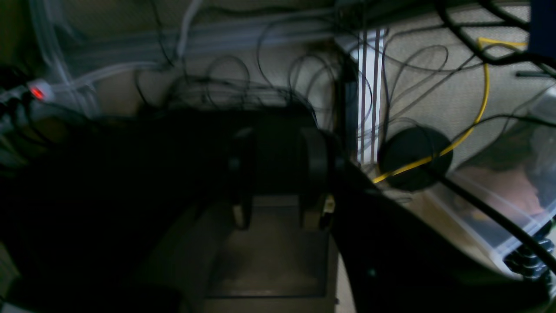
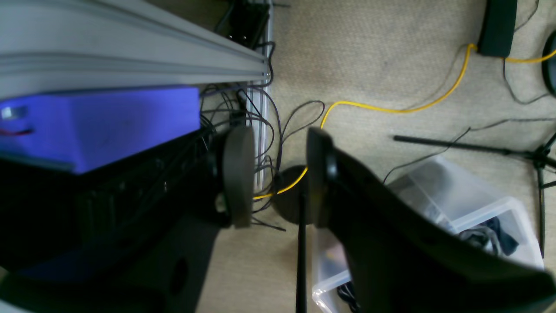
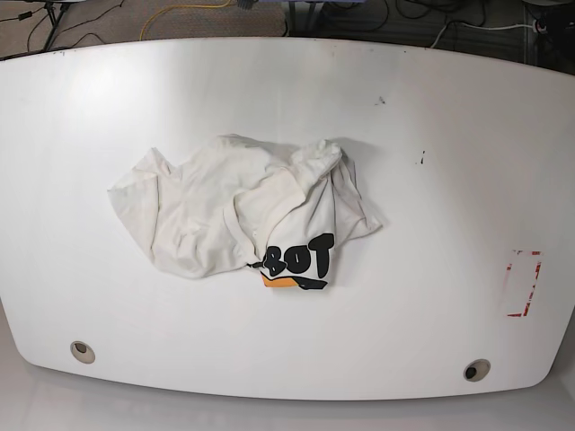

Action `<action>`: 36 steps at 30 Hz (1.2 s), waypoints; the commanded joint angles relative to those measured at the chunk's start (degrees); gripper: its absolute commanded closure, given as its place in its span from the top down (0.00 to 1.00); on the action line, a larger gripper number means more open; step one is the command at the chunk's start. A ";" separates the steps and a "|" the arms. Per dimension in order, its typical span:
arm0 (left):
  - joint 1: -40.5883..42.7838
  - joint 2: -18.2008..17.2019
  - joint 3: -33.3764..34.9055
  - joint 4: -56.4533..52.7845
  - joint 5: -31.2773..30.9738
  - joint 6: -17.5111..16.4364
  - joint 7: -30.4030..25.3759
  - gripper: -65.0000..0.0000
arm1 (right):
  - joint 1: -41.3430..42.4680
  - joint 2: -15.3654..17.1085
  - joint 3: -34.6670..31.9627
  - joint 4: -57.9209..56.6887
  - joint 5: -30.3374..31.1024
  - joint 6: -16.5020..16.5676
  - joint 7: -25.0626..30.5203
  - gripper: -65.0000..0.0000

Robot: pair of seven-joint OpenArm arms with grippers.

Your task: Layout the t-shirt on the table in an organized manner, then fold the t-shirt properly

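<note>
Both grippers hang off the table, aimed at the floor, and neither shows in the base view. Right gripper [image 2: 278, 174], centre of its wrist frame: jaws apart, nothing between them, carpet and a yellow cable [image 2: 391, 108] visible through the gap. Left gripper [image 1: 280, 174], centre of its dim wrist frame: jaws also apart, empty.

Base view, left to right: a grommet hole [image 3: 82, 351] at lower left; the t-shirt [image 3: 243, 215] lies bunched in a heap left of centre on the table [image 3: 431, 162], black lettering and an orange patch showing at its lower edge; red tape rectangle [image 3: 524, 284] at far right.

Judgement: arms look parked clear so the crumpled shirt is unobstructed; layout not yet begun.
</note>
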 commanded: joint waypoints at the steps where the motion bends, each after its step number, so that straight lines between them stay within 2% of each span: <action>1: 3.81 -0.11 0.04 5.06 -1.50 0.01 -0.89 0.22 | -3.12 0.12 0.02 2.66 0.28 0.17 0.28 0.30; 9: 12.34 -0.73 0.30 19.39 -8.98 -0.08 -0.80 0.23 | -8.48 0.04 0.02 10.66 0.28 0.17 0.28 0.30; 14: 18.40 -2.93 0.74 29.41 -9.68 -0.08 0.35 0.23 | -11.91 0.04 0.02 16.73 0.28 0.17 0.28 0.30; 23: 26.67 -3.72 0.83 46.03 -11.70 -0.08 1.75 0.22 | -18.77 0.04 0.11 30.44 0.28 -0.18 0.19 0.30; 30: 31.15 -8.20 -0.67 58.77 -17.06 -0.08 1.75 0.22 | -22.81 0.04 0.02 40.90 0.28 -0.27 0.19 0.30; 36: 30.45 -11.54 -0.75 62.03 -20.93 -0.08 1.75 0.23 | -19.21 0.04 0.46 41.34 0.19 -0.36 0.19 0.30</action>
